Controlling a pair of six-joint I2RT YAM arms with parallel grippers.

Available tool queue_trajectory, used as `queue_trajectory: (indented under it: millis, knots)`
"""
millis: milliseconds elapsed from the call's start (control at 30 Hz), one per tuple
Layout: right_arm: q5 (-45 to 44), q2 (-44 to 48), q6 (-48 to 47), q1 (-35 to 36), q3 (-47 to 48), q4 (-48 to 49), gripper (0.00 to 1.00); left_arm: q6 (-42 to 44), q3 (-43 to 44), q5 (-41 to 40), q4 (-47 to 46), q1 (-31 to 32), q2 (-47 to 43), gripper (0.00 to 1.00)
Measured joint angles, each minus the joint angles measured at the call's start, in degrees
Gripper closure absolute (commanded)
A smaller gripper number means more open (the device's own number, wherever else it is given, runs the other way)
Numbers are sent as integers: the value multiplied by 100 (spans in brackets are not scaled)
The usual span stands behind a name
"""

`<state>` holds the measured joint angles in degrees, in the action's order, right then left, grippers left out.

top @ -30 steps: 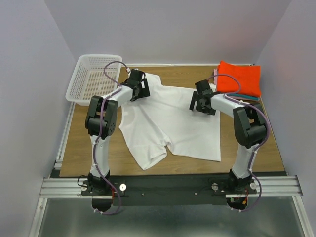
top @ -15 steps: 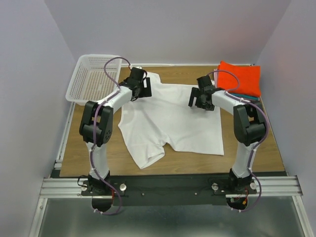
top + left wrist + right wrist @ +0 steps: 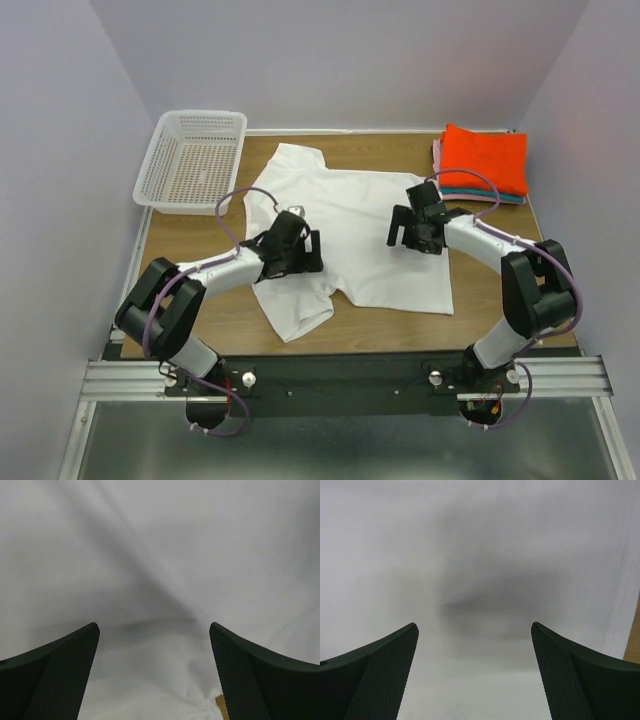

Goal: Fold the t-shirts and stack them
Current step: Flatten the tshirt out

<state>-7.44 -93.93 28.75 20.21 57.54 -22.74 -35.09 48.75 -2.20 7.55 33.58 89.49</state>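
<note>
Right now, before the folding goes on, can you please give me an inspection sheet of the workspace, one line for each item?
Surface: wooden table, bare wood showing around the cloth.
Job's things: white t-shirt spread open mid-table, not yet folded, its near left part rumpled; folded stack at the far right corner, orange-red shirt on top, teal shirt and pink shirt showing at the edges under it.
Clutter: white mesh basket at the far left corner, nothing seen in it.
Grippers: left gripper and right gripper both open over the white t-shirt, holding nothing.
Cables: left arm's purple cable and right arm's purple cable stand in loops; no snag seen.
Surroundings: plain walls on three sides; metal rail at the near edge.
</note>
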Motion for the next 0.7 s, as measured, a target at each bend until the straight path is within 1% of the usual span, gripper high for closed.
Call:
queue_trajectory:
  millis: [67, 233, 400, 600, 700]
  knots:
    - [50, 105, 85, 35, -271, 15, 0, -245, -616, 94, -105, 177, -302, 2]
    - [109, 435, 258, 81, -828, 26, 0, -713, -1368, 76, -210, 214, -1104, 2]
    - [109, 839, 367, 81, -1226, 26, 0, -1047, -1646, -87, -76, 210, -1493, 2]
    - [109, 1248, 428, 81, -1606, 9, 0, -1209, -1663, -122, 140, 199, -1598, 2]
    - [20, 1379, 446, 79, -1672, -70, 0, -1377, -1552, -450, 693, 201, -1690, 2]
